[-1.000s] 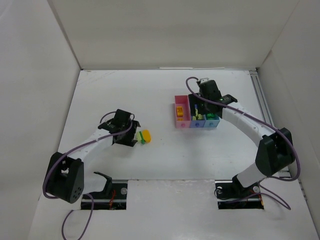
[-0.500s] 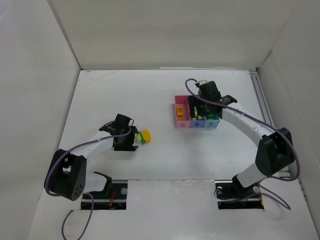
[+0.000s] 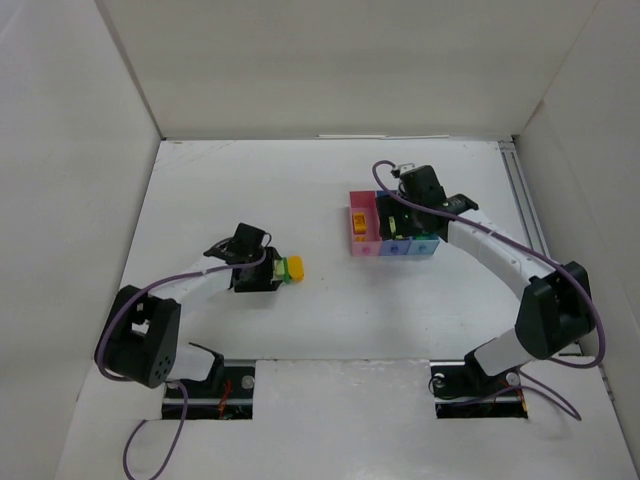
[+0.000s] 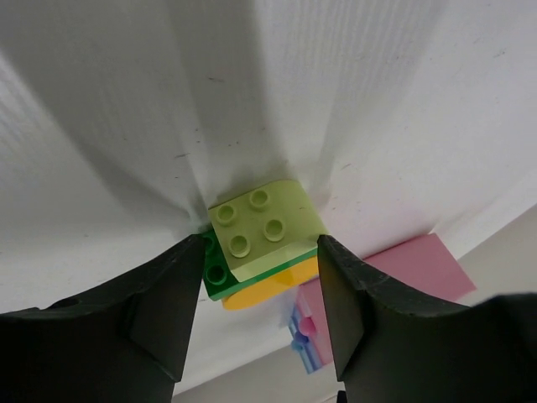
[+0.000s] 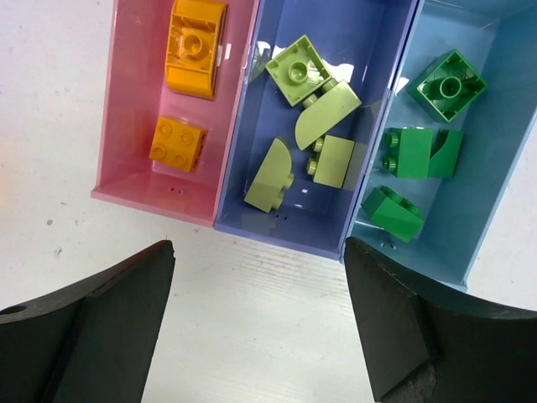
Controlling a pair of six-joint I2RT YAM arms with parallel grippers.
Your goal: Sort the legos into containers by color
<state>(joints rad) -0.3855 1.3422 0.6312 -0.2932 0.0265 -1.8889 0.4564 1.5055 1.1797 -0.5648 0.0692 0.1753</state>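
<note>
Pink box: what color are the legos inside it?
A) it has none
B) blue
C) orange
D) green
C. The right wrist view looks straight down into the pink box, and all it holds is a curved orange lego and a square orange lego.

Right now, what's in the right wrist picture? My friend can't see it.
Three joined bins from above: pink bin holds two orange bricks, blue-purple bin pale green bricks, light blue bin dark green bricks. The right pincer hangs open.
</note>
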